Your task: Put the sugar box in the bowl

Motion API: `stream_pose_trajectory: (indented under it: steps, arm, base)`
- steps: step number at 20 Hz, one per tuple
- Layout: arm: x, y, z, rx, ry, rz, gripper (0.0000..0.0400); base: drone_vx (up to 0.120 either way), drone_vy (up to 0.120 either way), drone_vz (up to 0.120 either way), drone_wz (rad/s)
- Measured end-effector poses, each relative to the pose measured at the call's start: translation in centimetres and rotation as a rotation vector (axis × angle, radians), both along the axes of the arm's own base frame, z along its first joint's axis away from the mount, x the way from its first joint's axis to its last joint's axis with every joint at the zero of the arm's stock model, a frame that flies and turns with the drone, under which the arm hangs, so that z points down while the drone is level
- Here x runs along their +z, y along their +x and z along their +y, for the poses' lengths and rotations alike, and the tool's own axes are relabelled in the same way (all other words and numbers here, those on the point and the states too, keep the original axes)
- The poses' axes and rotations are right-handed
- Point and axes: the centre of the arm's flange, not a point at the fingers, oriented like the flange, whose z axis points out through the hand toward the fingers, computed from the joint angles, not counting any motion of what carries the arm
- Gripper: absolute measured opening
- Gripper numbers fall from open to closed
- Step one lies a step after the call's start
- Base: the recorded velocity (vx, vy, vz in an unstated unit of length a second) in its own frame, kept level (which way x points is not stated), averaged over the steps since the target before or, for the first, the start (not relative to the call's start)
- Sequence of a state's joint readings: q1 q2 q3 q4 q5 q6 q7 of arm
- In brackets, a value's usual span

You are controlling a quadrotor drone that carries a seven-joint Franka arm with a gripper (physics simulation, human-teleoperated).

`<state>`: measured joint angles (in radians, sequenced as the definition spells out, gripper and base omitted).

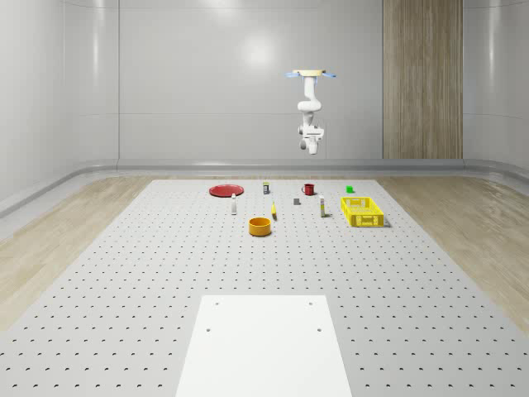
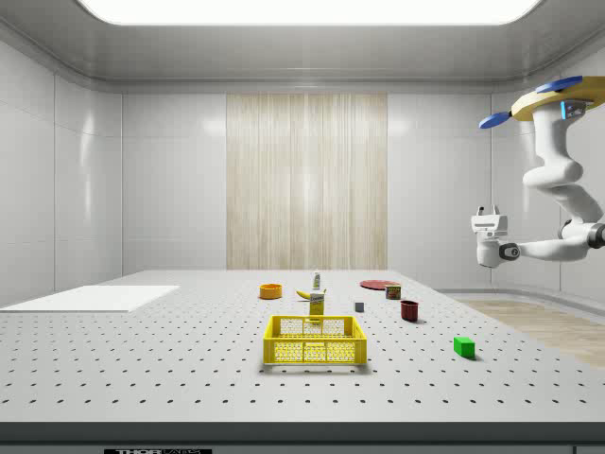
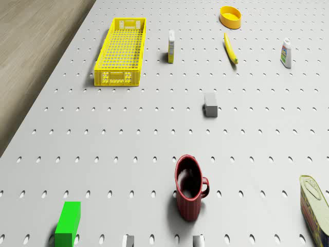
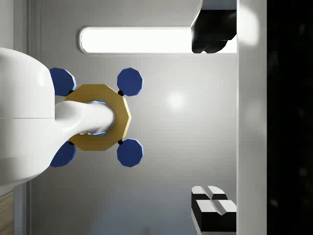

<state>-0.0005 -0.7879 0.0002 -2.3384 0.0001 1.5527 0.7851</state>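
The sugar box point(image 3: 171, 46) is a small white and yellow carton that stands upright on the perforated table, between the yellow basket point(image 3: 121, 50) and the banana point(image 3: 230, 48). It also stands in the whole-scene view point(image 1: 322, 208) and just behind the basket in the side view point(image 2: 317, 303). The orange bowl point(image 1: 260, 226) point(image 3: 231, 16) point(image 2: 271, 291) sits empty beyond the banana. The drone point(image 1: 310, 74) point(image 2: 558, 99) hovers high beyond the table's far end. My gripper point(image 2: 487, 212) point(image 1: 312, 129) point(image 4: 212, 122) is open, points up at the drone and holds nothing.
Near the mug lie a green block point(image 3: 68, 222), a grey cube point(image 3: 211, 104) and a tin can point(image 3: 314, 206). A white bottle point(image 3: 286, 53) stands past the banana. A red plate point(image 1: 225, 190) lies at the far left. A white panel point(image 1: 264, 343) covers the table's near end.
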Motion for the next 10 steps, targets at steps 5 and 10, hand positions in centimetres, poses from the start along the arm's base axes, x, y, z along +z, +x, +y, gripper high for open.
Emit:
stream_pose_trajectory:
  steps: [5,10]
  arm:
    - [3.7,-0.4,0.0,0.000,0.000,-0.004,0.0400]
    - [6.6,-0.2,0.0,0.000,0.000,-0.008,0.0400]
  base:
    - [0.000,0.000,0.000,0.000]
    - [0.048,0.000,0.000,0.000]
